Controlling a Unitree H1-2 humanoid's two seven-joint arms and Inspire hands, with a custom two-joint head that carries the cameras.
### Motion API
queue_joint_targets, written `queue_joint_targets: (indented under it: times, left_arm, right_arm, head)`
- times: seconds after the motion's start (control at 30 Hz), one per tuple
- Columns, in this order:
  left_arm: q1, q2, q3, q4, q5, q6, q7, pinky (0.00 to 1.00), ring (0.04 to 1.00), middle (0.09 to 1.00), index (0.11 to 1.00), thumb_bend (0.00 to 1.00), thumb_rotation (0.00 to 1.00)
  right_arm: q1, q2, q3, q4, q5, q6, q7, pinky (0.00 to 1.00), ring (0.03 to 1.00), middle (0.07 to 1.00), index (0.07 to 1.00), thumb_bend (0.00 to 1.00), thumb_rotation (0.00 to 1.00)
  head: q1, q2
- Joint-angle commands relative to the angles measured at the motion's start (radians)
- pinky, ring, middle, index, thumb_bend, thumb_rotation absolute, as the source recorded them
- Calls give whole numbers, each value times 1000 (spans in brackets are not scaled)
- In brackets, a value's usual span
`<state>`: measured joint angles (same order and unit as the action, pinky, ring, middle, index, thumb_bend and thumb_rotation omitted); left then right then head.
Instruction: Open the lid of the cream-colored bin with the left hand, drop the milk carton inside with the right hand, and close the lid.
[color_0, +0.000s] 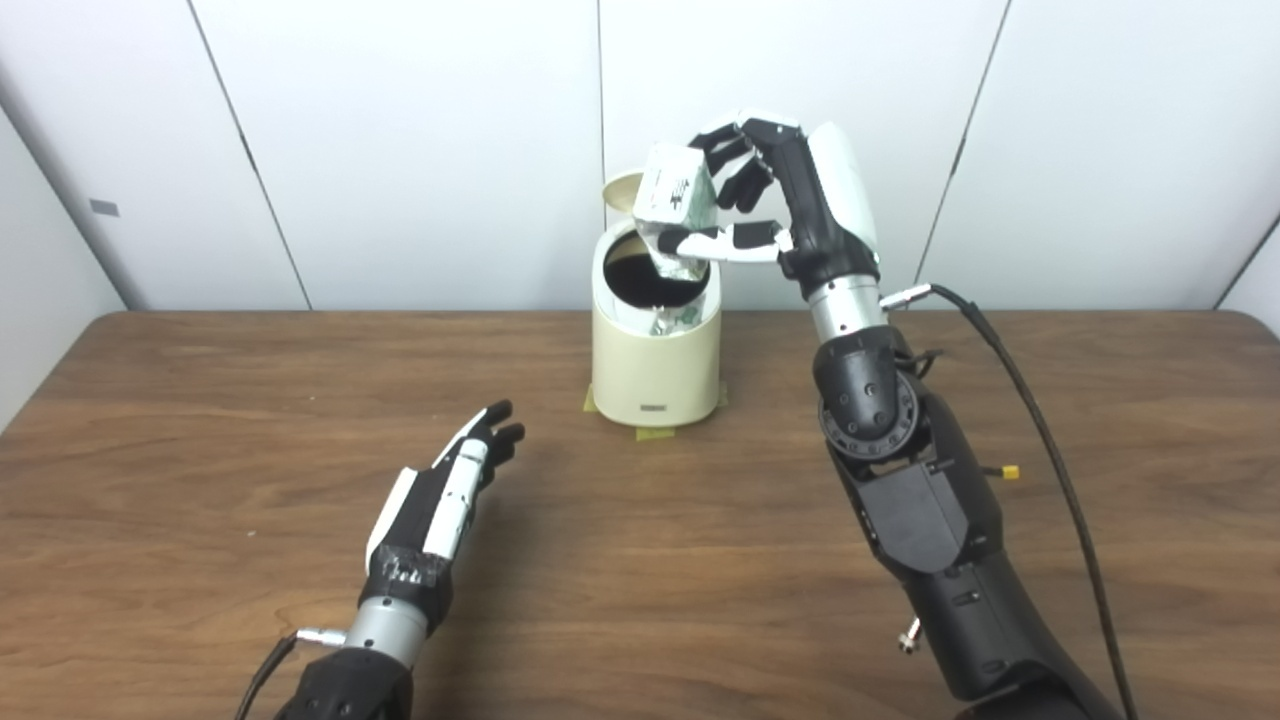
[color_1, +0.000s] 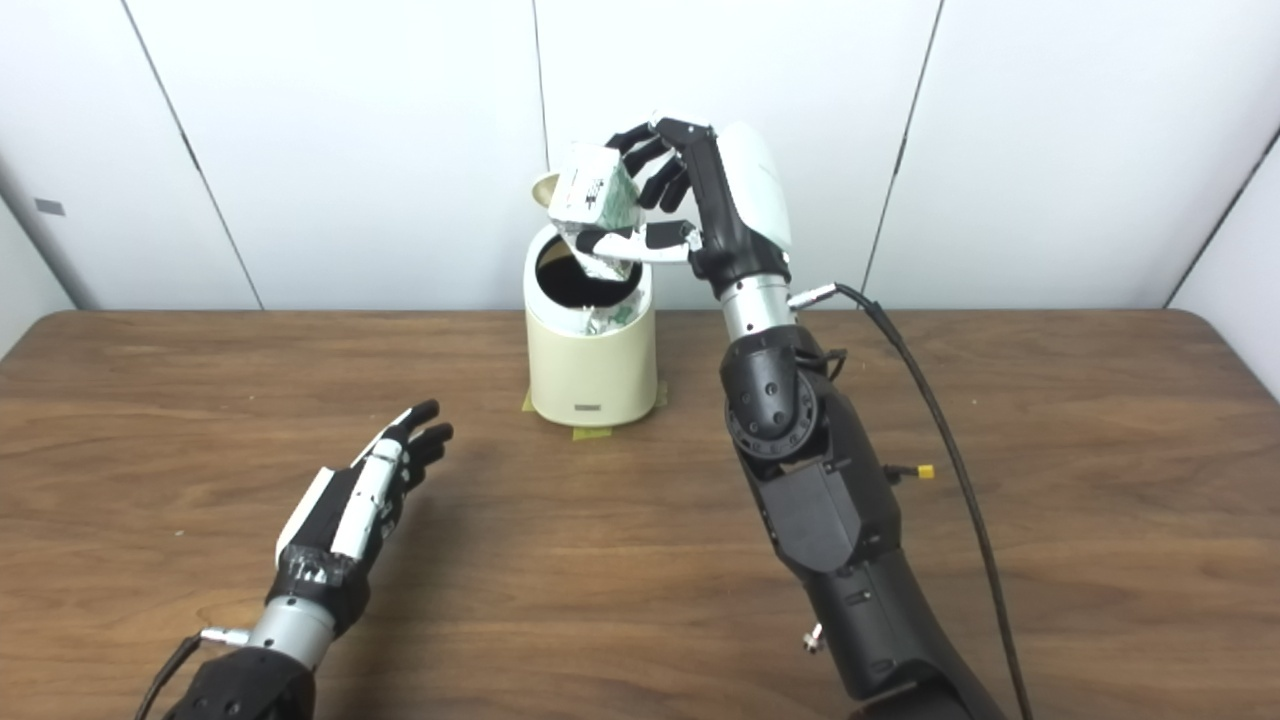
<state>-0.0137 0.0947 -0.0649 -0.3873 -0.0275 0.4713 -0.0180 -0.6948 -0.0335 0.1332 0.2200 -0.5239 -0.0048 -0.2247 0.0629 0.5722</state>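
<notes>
The cream-colored bin (color_0: 655, 370) stands at the far middle of the wooden table, with its lid (color_0: 620, 188) tipped up behind the dark opening. Directly above that opening, my right hand (color_0: 770, 200) is shut on the white milk carton (color_0: 675, 205), which is tilted with its lower end at the rim. My left hand (color_0: 450, 490) rests low over the table in front of and to the left of the bin, open, fingers pointing toward the bin and holding nothing.
Yellow tape marks (color_0: 655, 433) lie under the bin's base. A black cable (color_0: 1040, 420) runs from my right wrist down along the right arm. White wall panels stand close behind the table's far edge (color_0: 300, 312).
</notes>
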Motion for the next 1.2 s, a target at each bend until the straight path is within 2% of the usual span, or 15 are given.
queue_joint_targets:
  times: [0.0, 0.17, 0.67, 0.9, 1.17]
  left_arm:
    - [-18, -11, 2, -39, 8, -32, -3, 1000, 935, 897, 933, 378, 1000]
    - [-15, -21, -2, -41, 14, -32, -2, 1000, 944, 901, 935, 392, 1000]
    - [20, -36, -6, -63, 21, -56, -3, 978, 942, 893, 932, 405, 1000]
    - [30, -39, -3, -69, 21, -61, -5, 984, 946, 892, 930, 410, 1000]
    - [34, -43, -3, -69, 24, -57, -5, 987, 943, 888, 927, 417, 1000]
  right_arm:
    - [-77, 10, -10, -17, 17, -46, -26, 327, 376, 495, 516, 515, 0]
    - [-86, 12, -9, 42, 28, -49, -33, 342, 379, 493, 514, 516, 0]
    - [-118, 6, -7, 198, 44, -154, -105, 336, 397, 496, 506, 499, 0]
    - [-125, 14, -11, 244, 47, -194, -151, 331, 398, 502, 497, 499, 0]
    - [-122, 18, -13, 276, 71, -216, -160, 327, 408, 508, 496, 499, 0]
  head:
    - [1, 0]
    - [1, 1]
    - [8, 6]
    - [13, 11]
    - [15, 17]
